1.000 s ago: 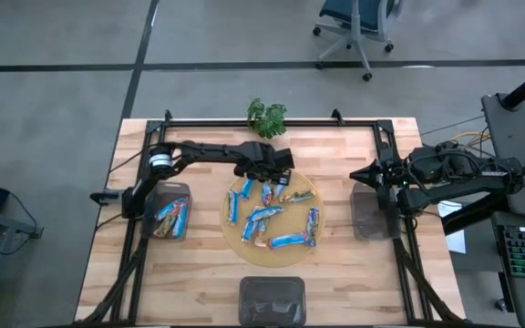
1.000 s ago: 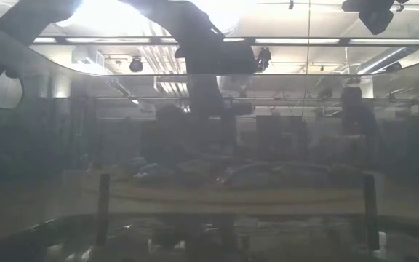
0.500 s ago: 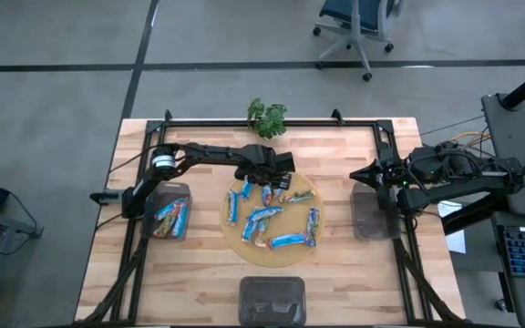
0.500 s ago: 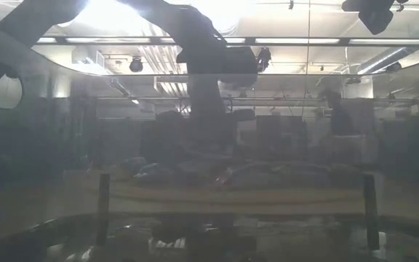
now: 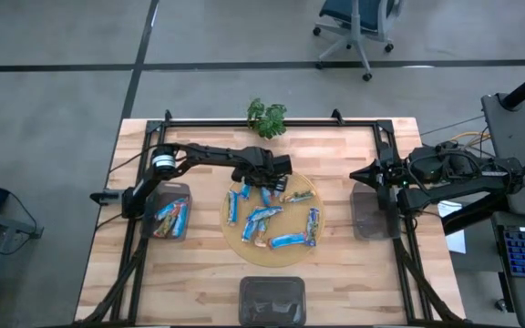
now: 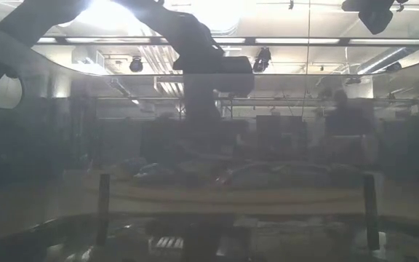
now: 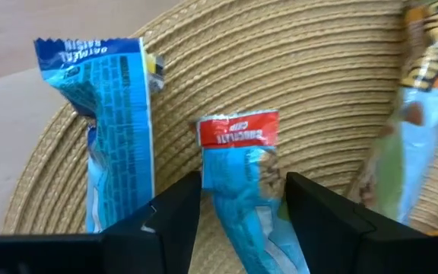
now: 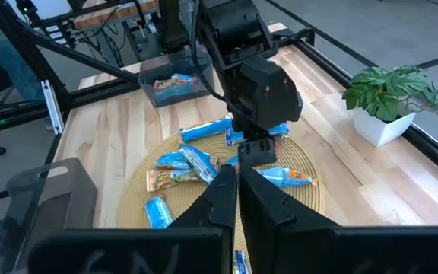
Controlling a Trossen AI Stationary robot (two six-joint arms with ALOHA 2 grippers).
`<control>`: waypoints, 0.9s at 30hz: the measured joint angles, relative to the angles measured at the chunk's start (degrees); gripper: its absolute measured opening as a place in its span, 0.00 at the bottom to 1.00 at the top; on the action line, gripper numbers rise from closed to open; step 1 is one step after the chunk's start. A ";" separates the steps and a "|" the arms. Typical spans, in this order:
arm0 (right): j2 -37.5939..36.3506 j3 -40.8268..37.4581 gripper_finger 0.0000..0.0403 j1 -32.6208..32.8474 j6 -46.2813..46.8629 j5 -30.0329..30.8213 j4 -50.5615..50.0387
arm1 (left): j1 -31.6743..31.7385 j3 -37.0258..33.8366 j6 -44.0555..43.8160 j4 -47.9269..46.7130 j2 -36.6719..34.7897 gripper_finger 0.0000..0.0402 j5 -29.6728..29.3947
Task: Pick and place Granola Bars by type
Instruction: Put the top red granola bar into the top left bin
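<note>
While I watch from above, my left claw [image 5: 264,181] hangs over the far part of the round woven mat [image 5: 237,230] in the middle of the table [image 5: 335,264], its arm reaching in from the left edge. Through its wrist camera I see its two fingers [image 7: 169,221] spread either side of a blue bar with a red end [image 7: 240,171], the jaws apart and not gripping it; I cannot tell whether they touch the wrapper. Just beside that one lies a blue raisin bar [image 7: 112,129] near the mat's rim, and a bar with an orange end [image 7: 424,91] lies on the other side. Most of the bars [image 5: 270,217] are scattered flat across the mat. A few more bars [image 5: 169,217] sit in the bin [image 5: 168,189] by the left edge. My right claw [image 5: 357,173] waits closed and empty near the right edge, just above the bin [image 5: 368,215] there. Another bin [image 5: 272,296] stands at the near edge, and a small plant [image 5: 267,117] at the far edge.
</note>
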 joint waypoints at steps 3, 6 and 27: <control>0.01 0.00 0.02 0.00 0.01 0.00 0.00 | 0.00 -0.07 0.01 0.08 0.00 0.43 0.00; 0.01 0.00 0.02 0.02 0.02 0.00 0.00 | 0.00 -0.07 0.01 0.12 0.00 0.40 0.04; 0.01 0.00 0.02 0.00 -0.20 0.00 -0.02 | 0.29 4.71 5.31 -1.88 -2.85 0.12 0.62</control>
